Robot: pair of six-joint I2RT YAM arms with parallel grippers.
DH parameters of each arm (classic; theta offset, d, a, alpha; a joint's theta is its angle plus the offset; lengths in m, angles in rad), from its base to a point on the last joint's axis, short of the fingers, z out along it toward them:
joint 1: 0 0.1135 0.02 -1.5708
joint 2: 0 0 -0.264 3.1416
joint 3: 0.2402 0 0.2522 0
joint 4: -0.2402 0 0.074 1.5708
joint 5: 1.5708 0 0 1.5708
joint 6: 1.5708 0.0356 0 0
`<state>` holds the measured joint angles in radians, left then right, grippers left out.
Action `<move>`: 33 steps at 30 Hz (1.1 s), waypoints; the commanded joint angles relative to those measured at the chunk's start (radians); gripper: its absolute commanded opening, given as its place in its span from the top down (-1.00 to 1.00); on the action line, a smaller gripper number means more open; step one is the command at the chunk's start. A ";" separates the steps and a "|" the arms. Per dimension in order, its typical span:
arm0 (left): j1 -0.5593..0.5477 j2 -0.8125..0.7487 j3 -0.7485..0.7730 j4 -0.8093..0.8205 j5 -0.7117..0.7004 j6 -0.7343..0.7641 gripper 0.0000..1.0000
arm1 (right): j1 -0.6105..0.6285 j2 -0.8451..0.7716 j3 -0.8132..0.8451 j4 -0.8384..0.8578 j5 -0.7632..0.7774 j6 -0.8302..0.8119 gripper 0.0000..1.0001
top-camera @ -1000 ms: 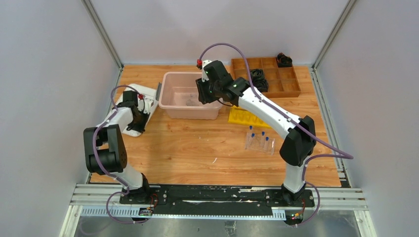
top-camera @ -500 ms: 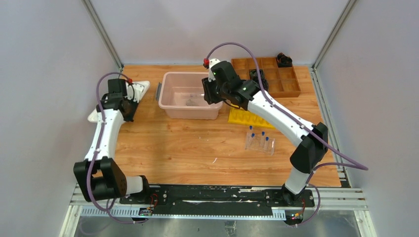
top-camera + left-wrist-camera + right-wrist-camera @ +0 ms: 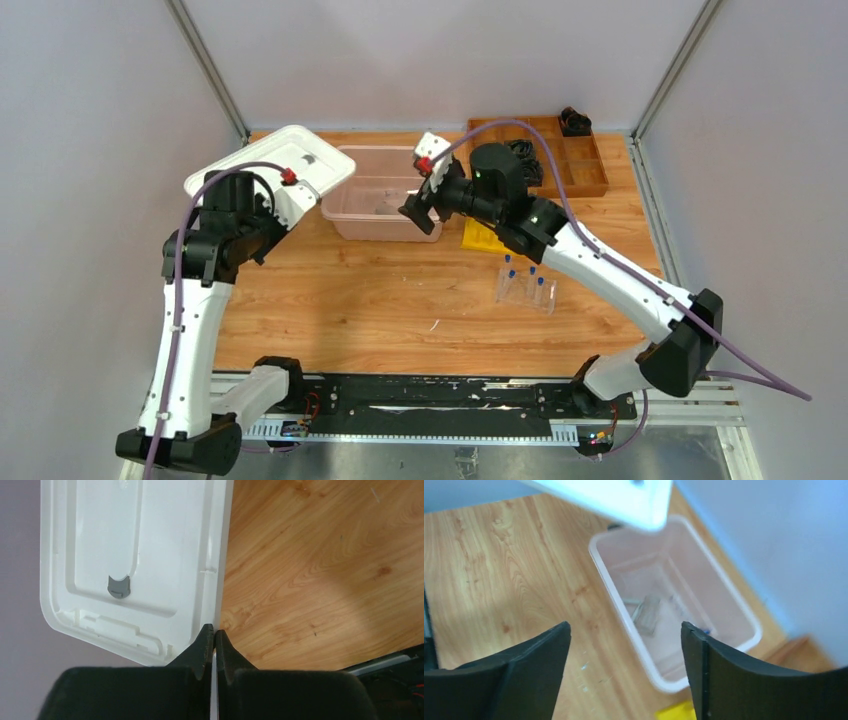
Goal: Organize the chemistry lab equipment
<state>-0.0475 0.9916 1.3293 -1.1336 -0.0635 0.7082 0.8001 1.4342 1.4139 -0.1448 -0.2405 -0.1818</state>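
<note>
Pink bin (image 3: 380,228) mid-table. Wooden tray (image 3: 580,190) with black bundles (image 3: 573,121) far right, yellow rack (image 3: 482,238) beside the bin. Left gripper (image 3: 214,631) clamped on white lid (image 3: 130,555) edge, lid raised by bin's left end. Right gripper (image 3: 625,626) wide, empty, over bin. Loose blue-capped tubes (image 3: 532,270) well apart from both. The right wrist shows clear pieces (image 3: 646,614) in the bin.

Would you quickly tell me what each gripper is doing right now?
Left gripper: closed on the edge of the white lid.
Right gripper: open, holding nothing.
</note>
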 commanded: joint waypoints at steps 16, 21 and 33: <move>-0.280 0.018 0.206 -0.240 0.079 0.150 1.00 | 0.367 0.142 -0.091 0.318 0.139 -0.958 -0.89; -0.291 0.017 0.217 -0.252 0.098 0.156 1.00 | 0.366 0.243 -0.052 0.334 0.201 -1.016 -0.77; -0.292 -0.006 0.228 -0.249 0.197 0.176 1.00 | 0.363 0.410 -0.008 0.690 0.472 -1.099 0.29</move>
<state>-0.3302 1.0088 1.5200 -1.4048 0.0795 0.8612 1.1629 1.8256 1.3525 0.3515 0.1196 -1.2430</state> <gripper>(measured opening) 0.020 0.434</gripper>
